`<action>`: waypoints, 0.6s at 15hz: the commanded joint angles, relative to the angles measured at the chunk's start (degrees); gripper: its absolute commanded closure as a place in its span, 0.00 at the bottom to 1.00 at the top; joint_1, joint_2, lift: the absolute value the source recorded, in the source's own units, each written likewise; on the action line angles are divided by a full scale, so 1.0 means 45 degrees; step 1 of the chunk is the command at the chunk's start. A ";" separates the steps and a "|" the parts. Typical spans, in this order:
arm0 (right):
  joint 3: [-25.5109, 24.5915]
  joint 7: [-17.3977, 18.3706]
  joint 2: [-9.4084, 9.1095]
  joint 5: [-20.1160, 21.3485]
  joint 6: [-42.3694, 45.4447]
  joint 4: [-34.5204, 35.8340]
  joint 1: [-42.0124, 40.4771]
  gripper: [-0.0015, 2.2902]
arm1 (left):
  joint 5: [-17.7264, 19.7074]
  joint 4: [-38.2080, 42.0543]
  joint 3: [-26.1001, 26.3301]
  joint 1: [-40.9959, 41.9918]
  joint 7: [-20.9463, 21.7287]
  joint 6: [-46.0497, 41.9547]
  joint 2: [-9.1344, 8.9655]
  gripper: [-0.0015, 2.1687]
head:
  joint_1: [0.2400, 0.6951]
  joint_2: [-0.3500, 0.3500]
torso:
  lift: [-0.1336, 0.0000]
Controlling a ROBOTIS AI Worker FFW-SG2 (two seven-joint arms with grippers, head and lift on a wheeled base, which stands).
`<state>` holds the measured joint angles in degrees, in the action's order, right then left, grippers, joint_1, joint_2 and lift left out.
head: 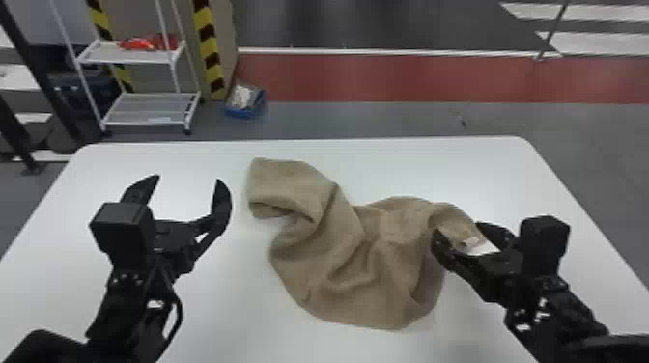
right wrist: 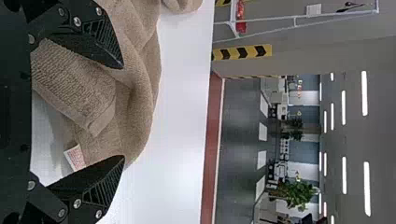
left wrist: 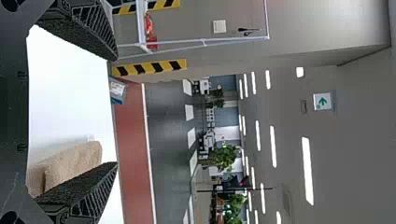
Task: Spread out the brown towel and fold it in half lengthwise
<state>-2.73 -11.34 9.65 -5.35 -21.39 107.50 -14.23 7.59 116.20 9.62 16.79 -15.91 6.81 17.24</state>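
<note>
While the towel [head: 386, 270] is bunched on the table [head: 434, 164] | left gripper [head: 189, 178], at towel's 10 o'clock, is opened wide | right gripper [head: 458, 230], 3 o'clock, is opened around cloth

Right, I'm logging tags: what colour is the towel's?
The tag is white with reddish print, clearest in the right wrist view.
</note>
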 commanded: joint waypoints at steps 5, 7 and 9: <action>0.0059 -0.0253 -0.0016 0.0290 -0.0238 -0.1388 0.0916 0.10 | -0.0026 -0.0061 0.0011 0.0000 0.0019 0.0001 -0.0004 0.04 | 1.00 0.45 | 0.07; 0.0079 -0.0526 -0.0016 0.0310 -0.0551 -0.1486 0.1033 0.18 | -0.0026 -0.0061 -0.0009 0.0000 0.0019 0.0001 -0.0004 0.04 | 1.00 0.45 | 0.07; 0.0079 -0.0585 -0.0016 0.0290 -0.0590 -0.1407 0.1013 0.30 | -0.0026 -0.0061 -0.0028 0.0020 0.0019 0.0001 -0.0004 0.04 | 1.00 0.46 | 0.07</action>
<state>-2.36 -13.92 9.58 -3.98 -23.74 100.92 -9.64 7.47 115.93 9.58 16.80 -15.84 6.83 17.23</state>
